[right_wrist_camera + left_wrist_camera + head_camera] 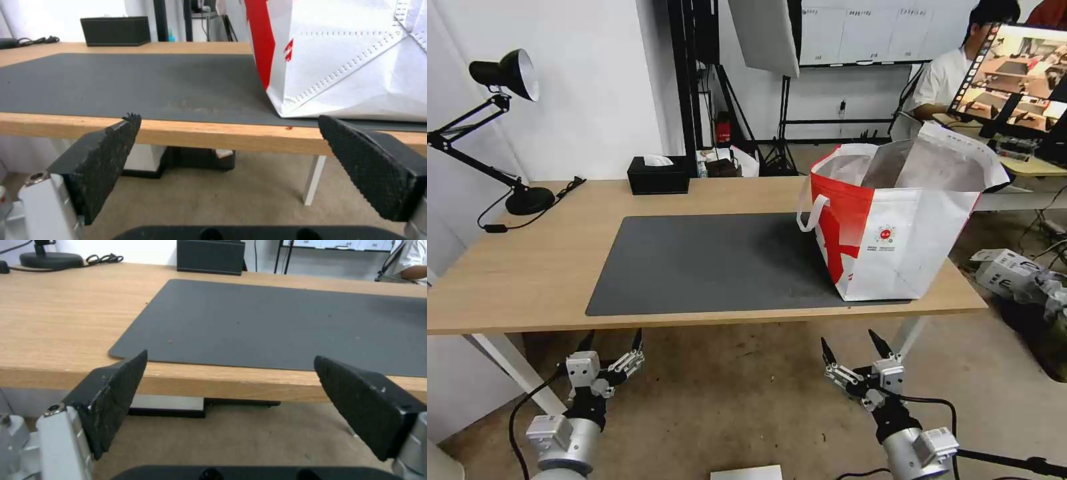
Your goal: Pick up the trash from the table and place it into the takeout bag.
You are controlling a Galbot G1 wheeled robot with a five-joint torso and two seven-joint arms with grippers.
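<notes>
The takeout bag (894, 227) stands open on the right end of the table (527, 267), its base partly on the dark grey mat (707, 260). Silver lining shows inside its mouth, and a white handle hangs on its left side. The trash is out of view; the mat's surface is bare. My left gripper (614, 340) hangs open below the table's front edge, left of centre, with nothing between its fingers (111, 400). My right gripper (848, 340) is open too, below the front edge just under the bag (356, 60), also holding nothing.
A black tissue box (658, 177) sits at the table's back edge. A black desk lamp (507, 73) with its cord stands at the back left corner. Cartons and clutter (1007, 270) lie on the floor right of the table. White table legs (313, 180) stand underneath.
</notes>
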